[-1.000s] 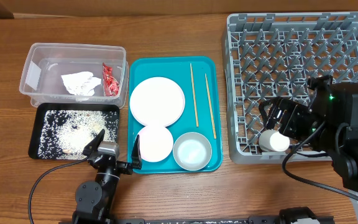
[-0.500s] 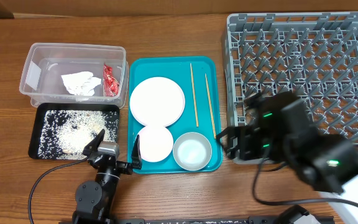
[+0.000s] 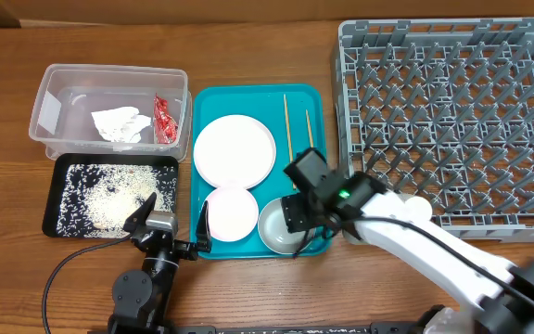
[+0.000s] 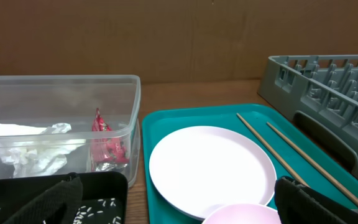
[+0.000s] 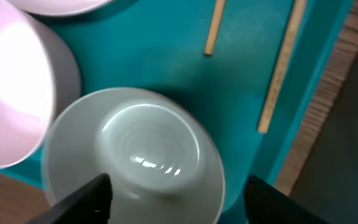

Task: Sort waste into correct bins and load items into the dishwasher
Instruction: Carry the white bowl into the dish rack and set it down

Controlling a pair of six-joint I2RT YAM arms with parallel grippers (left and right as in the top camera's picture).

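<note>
My right gripper [image 3: 297,232] [image 5: 179,196] is open, low over the white bowl [image 3: 274,228] [image 5: 148,149] on the teal tray [image 3: 253,93], a finger on each side of its right rim. The pale-pink bowl [image 3: 232,211] [image 5: 11,93], round white plate [image 3: 235,148] [image 4: 210,168] and two chopsticks [image 3: 288,139] [image 5: 281,68] also lie on that tray. A small white cup [image 3: 415,208] lies in the grey dish rack [image 3: 452,111]. My left gripper [image 3: 172,224] [image 4: 179,205] is open and empty at the front table edge. The clear tub [image 3: 54,83] holds the napkin [image 3: 119,123] and the foil wrapper [image 3: 163,119]. The black tray [image 3: 109,162] holds rice [image 3: 109,197].
The right arm stretches from the front right across the rack's front-left corner to the teal tray. The rack's near wall [image 4: 328,74] stands right of the tray. Bare wood lies behind the tub and tray.
My right gripper left the cup lying in the rack's front part and swung left to the white bowl on the teal tray. The left arm has not moved.
</note>
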